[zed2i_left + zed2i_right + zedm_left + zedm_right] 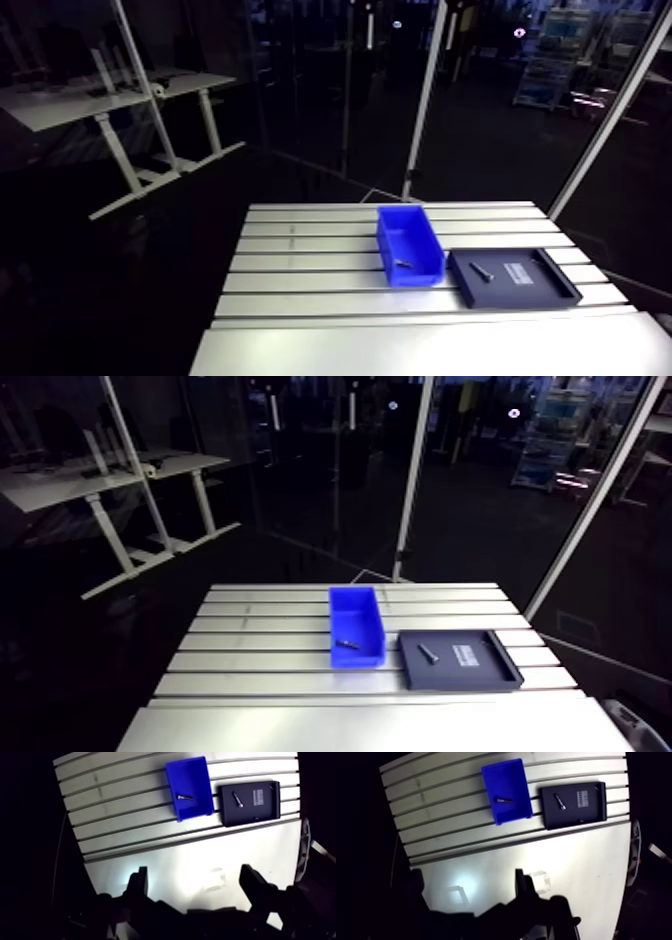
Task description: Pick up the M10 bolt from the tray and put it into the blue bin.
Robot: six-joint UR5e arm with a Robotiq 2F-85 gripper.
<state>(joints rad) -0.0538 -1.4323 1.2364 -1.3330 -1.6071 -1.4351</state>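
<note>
Arm view.
- One slotted surface.
- One blue bin, about mid-surface, its long side running near to far.
- One black tray, just right of the bin's near end. The two do not touch.
- Two bolts in all.
- Tray bolt: one only, lying flat in the left part of the tray.
- Bin bolt: one only, on the bin floor towards its near end.
- One pale label on the tray, right of the tray bolt.
- Jaws do not show in this view.

Wrist view.
- Same tally: one blue bin, one black tray, two bolts.
- Jaws are dark and stand wide apart, holding nothing. Only the smooth, brightly lit near strip of the surface shows between them.
- Tray bolt lies well ahead of the jaws, on the tray, on the side nearest the bin. It is well apart from both jaws and not between them.
- Bin bolt is also well ahead, inside the bin, beside the tray bolt with the bin wall between them.
</note>
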